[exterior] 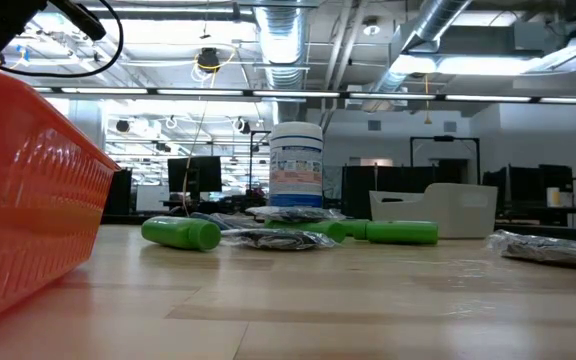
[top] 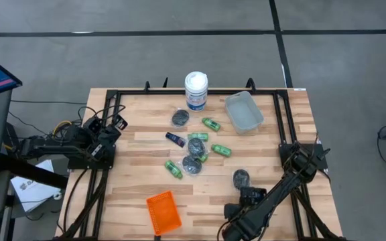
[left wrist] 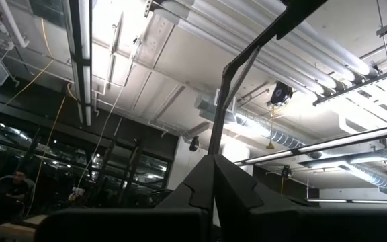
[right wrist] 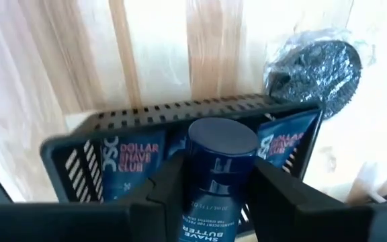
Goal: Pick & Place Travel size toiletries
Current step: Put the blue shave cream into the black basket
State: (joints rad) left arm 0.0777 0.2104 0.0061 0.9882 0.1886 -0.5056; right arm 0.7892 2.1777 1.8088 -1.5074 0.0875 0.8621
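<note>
Right end effector [right wrist: 210, 191] sat low over the near right part of the table [top: 273, 167], its fingers [right wrist: 163, 185] closed on either side of a dark blue tube [right wrist: 217, 168], cap end pointing up toward the wrist. The tube hung directly above a black slotted tray [right wrist: 79, 151] that already held two similar blue tubes; holding it upright over the tray probably meant it would go in standing alongside them. One wrapped grey puck [right wrist: 314, 67] lay on the wood just beyond the tray, likely a later pick.

Left end effector [top: 116, 124] waited folded at the left edge of the table, camera aimed at the ceiling; its fingers were shut.

Remaining toiletries were clustered mid-table: green bottles [top: 173, 168], more wrapped pucks [top: 180, 118] and one blue tube [top: 175, 138]. A white canister [top: 196, 89] and clear tray [top: 243, 112] stood at the far side, an orange tray [top: 163, 211] at the near edge.
</note>
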